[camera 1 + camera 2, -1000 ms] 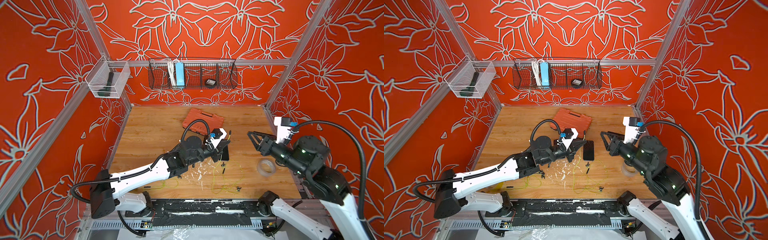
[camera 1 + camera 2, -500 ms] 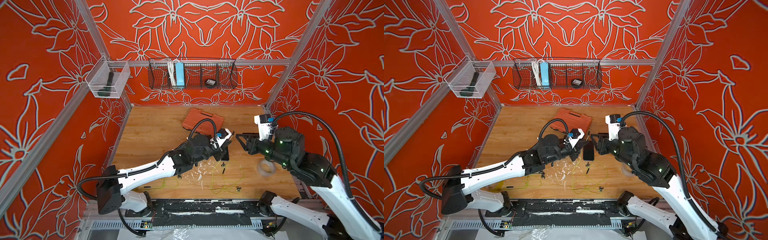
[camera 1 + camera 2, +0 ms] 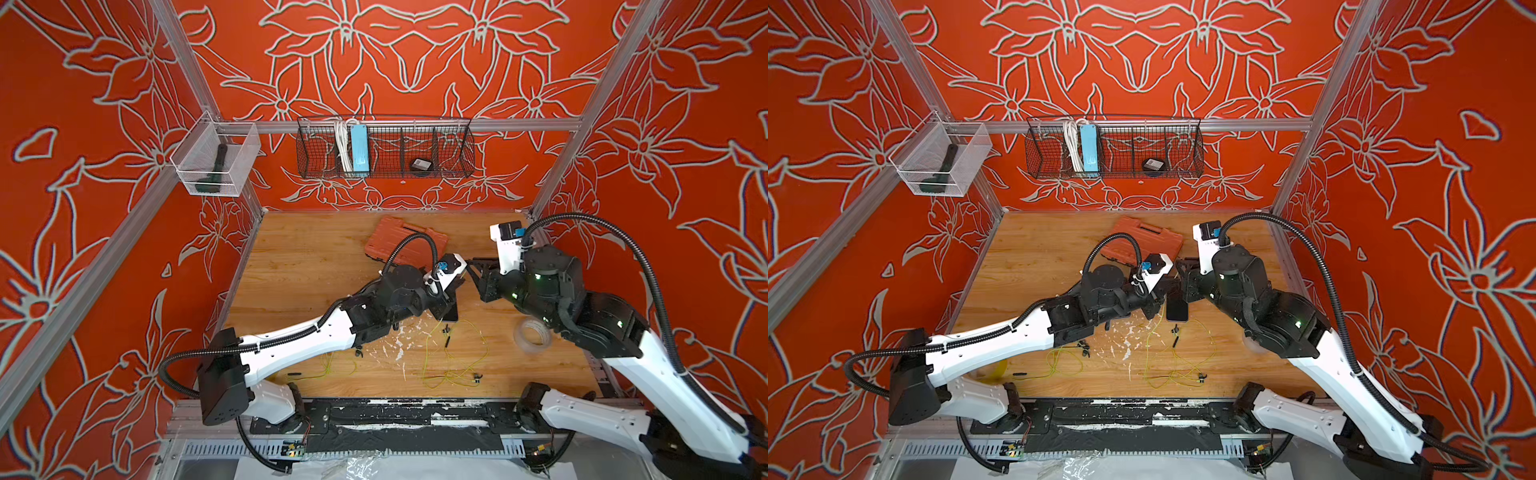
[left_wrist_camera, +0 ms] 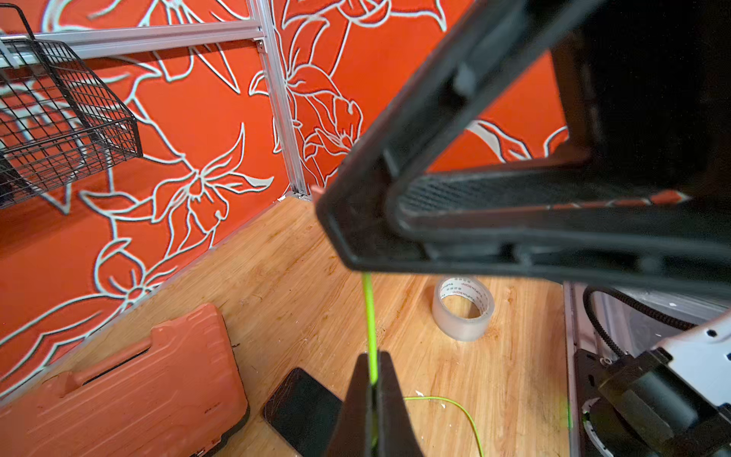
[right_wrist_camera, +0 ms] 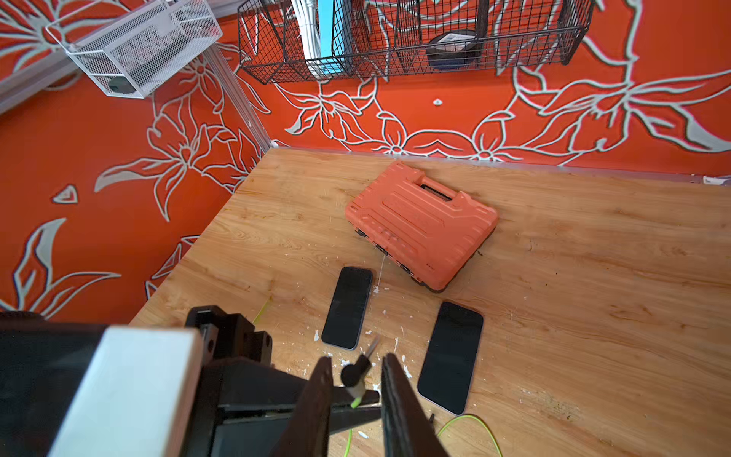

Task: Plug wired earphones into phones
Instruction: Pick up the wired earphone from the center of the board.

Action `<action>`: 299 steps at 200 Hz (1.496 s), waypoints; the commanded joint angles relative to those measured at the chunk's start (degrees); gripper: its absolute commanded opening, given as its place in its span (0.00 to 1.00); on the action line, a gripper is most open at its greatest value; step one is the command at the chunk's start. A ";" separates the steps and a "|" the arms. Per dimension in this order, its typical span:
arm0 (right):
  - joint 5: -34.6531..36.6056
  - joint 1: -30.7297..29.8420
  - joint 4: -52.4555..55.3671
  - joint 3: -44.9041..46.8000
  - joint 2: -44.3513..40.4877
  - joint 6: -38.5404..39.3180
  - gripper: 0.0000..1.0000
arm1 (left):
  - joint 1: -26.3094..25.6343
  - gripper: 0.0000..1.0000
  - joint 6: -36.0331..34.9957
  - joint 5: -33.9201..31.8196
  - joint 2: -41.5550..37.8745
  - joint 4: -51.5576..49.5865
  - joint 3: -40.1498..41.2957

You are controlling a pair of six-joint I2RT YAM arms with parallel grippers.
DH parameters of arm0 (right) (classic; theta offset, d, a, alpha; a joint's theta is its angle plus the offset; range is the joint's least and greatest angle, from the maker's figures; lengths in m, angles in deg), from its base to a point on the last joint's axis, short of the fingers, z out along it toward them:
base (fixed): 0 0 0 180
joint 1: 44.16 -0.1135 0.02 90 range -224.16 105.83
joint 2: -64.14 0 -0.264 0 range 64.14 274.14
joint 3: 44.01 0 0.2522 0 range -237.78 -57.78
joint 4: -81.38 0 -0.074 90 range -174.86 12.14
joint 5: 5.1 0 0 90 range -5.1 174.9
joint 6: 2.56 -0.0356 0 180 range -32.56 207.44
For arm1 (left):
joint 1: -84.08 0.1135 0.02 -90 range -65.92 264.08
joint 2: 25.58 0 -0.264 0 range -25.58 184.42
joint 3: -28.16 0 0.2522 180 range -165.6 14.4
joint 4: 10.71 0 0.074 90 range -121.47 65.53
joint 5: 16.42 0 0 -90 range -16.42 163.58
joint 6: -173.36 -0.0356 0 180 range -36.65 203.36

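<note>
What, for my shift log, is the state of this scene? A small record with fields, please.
left gripper: shut on the yellow-green cable near its plug end
right gripper: open, fingers either side of the black plug, not yet gripping
phones: two, flat on the table, neither visibly plugged in
other: orange case behind the phones; tape roll on the table

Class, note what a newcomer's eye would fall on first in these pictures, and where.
Mid-table, the left gripper pinches a yellow-green earphone cable, its black plug standing between the open jaws of the right gripper. Two black phones lie flat below, in front of an orange case.
</note>
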 commanded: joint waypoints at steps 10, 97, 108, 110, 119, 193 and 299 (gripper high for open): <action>4.22 -1.42 -0.38 -1.31 1.38 1.42 0.16 | -0.09 0.00 -0.09 -0.21 -0.92 -0.61 -0.49; 7.80 -2.57 1.20 -0.60 1.14 -0.52 0.11 | -0.10 0.00 -0.18 -0.39 -0.64 0.27 -0.16; 7.85 -2.65 1.01 -0.27 1.21 -0.67 0.09 | -0.10 0.00 -0.17 -0.21 -0.67 0.27 -0.18; 7.93 -2.59 1.01 -0.26 1.22 -0.79 0.08 | -0.10 0.00 -0.17 -0.26 -0.64 0.27 -0.18; 7.81 -2.63 0.70 -0.12 1.22 -1.10 0.07 | -0.10 0.00 -0.18 -0.33 -0.57 0.27 -0.09; 3.68 -2.63 -3.18 3.06 -1.29 -5.11 0.00 | -0.08 0.19 -0.01 -0.62 -0.70 0.53 -0.18; -22.11 -2.61 -18.15 14.59 -17.42 1.02 0.00 | 1.31 0.54 5.93 27.33 -13.62 7.49 7.58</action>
